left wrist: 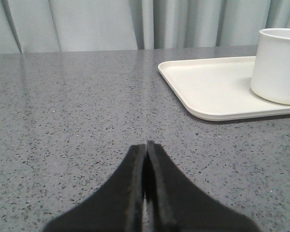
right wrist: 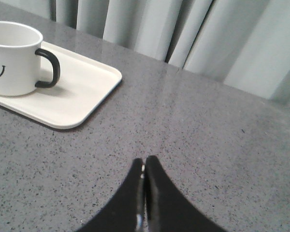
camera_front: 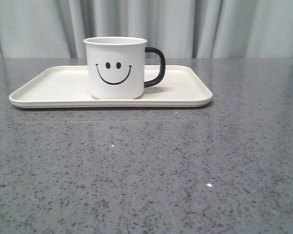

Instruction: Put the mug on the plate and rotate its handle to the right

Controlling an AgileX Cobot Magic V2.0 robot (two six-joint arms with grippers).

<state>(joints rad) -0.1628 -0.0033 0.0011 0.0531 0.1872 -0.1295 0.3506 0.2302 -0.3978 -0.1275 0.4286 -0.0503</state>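
In the front view, the mug (camera_front: pixel 116 68) is standing upright on the plate (camera_front: pixel 53 90), slightly right of the plate's middle and toward its near edge, with its black smiley face turning toward the camera and the handle (camera_front: pixel 156 67) pointing to the right. The plate is lying flat on the grey speckled tabletop (camera_front: pixel 146 170), its long side running across the view, and pale curtains (camera_front: pixel 224 27) are hanging behind the tabletop's far edge. Neither arm is showing in this view. In the left wrist view, the left end effector (left wrist: pixel 146 145) is hovering low over bare tabletop (left wrist: pixel 77 111) with its two black fingers pressing together, no gap between the tips and nothing between them. The plate's (left wrist: pixel 208 92) rounded corner is lying well apart from those tips, and the mug (left wrist: pixel 278 65) is sitting on it at the picture's edge, only part of its face print showing. In the right wrist view, the right end effector (right wrist: pixel 144 162) is likewise pinching fully closed on nothing, its tips meeting above the tabletop (right wrist: pixel 208 145). The plate (right wrist: pixel 82 96) is resting well apart from it, carrying the mug (right wrist: pixel 12 58), whose handle (right wrist: pixel 50 67) is facing the open end of the plate nearest this end effector. Curtains (right wrist: pixel 222 38) are filling the background.
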